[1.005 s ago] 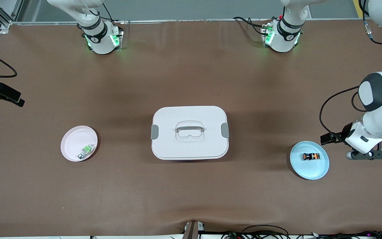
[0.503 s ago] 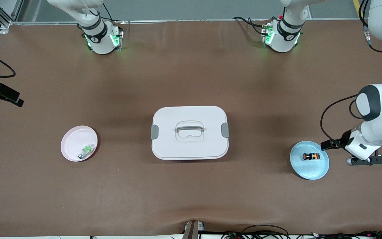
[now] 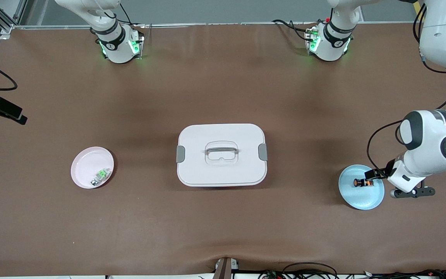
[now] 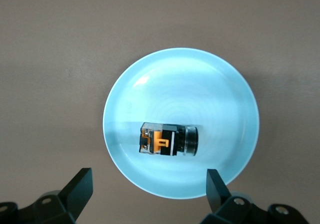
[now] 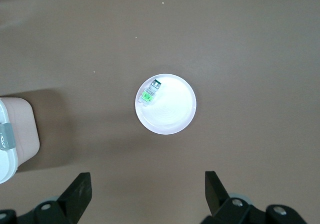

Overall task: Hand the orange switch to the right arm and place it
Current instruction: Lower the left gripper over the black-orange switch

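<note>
The orange switch (image 3: 363, 182), a stubby black part with orange bands, lies on its side in the light blue plate (image 3: 362, 197) toward the left arm's end of the table. In the left wrist view the switch (image 4: 167, 140) is in the middle of the plate (image 4: 220, 84). My left gripper (image 4: 148, 184) is open and empty, above the plate's rim and apart from the switch. The left arm's wrist (image 3: 405, 176) hangs beside the plate. My right gripper (image 5: 147, 189) is open and empty, high over bare table near the pink plate (image 5: 170, 116).
A white lidded box (image 3: 221, 155) with a handle stands mid-table. The pink plate (image 3: 87, 162) toward the right arm's end holds a small green-and-clear part (image 3: 100, 175). Cables lie along the table's edge nearest the front camera.
The left arm has come down at the blue plate, its wrist at the plate's edge. The switch, plates and box have not moved.
</note>
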Controlling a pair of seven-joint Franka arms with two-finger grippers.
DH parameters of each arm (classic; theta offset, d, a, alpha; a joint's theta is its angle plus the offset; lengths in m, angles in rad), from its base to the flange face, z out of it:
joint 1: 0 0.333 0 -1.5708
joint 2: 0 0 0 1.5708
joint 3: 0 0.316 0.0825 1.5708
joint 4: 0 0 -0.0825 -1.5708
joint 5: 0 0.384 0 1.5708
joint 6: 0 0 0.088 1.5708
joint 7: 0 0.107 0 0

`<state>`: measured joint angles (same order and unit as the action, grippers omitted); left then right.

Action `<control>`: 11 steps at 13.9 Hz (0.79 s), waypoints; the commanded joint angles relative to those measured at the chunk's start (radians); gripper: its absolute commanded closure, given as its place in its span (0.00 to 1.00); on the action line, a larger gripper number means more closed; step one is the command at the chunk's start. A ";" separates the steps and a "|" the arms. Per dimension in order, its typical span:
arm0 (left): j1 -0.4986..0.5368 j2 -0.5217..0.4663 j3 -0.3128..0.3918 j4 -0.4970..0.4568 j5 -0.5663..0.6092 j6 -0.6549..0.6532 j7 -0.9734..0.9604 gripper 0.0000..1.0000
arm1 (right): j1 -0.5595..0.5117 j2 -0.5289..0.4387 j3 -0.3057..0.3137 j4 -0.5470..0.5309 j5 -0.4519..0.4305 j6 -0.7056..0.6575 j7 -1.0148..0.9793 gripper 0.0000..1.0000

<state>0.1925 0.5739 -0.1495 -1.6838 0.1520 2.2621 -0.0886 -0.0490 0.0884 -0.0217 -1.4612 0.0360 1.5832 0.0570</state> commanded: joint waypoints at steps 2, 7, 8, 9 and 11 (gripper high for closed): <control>0.001 0.040 -0.002 0.025 0.026 0.025 -0.025 0.00 | -0.014 -0.016 0.009 -0.008 0.015 -0.006 0.009 0.00; 0.002 0.090 -0.005 0.042 0.017 0.073 -0.025 0.00 | -0.015 -0.015 0.009 -0.008 0.015 -0.006 0.007 0.00; -0.001 0.095 -0.005 0.042 0.015 0.074 -0.025 0.00 | -0.018 -0.016 0.009 -0.008 0.015 -0.008 0.009 0.00; -0.004 0.104 -0.005 0.044 0.014 0.080 -0.025 0.00 | -0.022 -0.015 0.009 -0.008 0.015 -0.008 0.009 0.00; -0.004 0.107 -0.005 0.038 0.014 0.106 -0.025 0.00 | -0.022 -0.016 0.009 -0.008 0.015 -0.008 0.009 0.00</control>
<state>0.1917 0.6685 -0.1525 -1.6597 0.1545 2.3488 -0.0937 -0.0553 0.0884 -0.0217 -1.4612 0.0364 1.5825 0.0572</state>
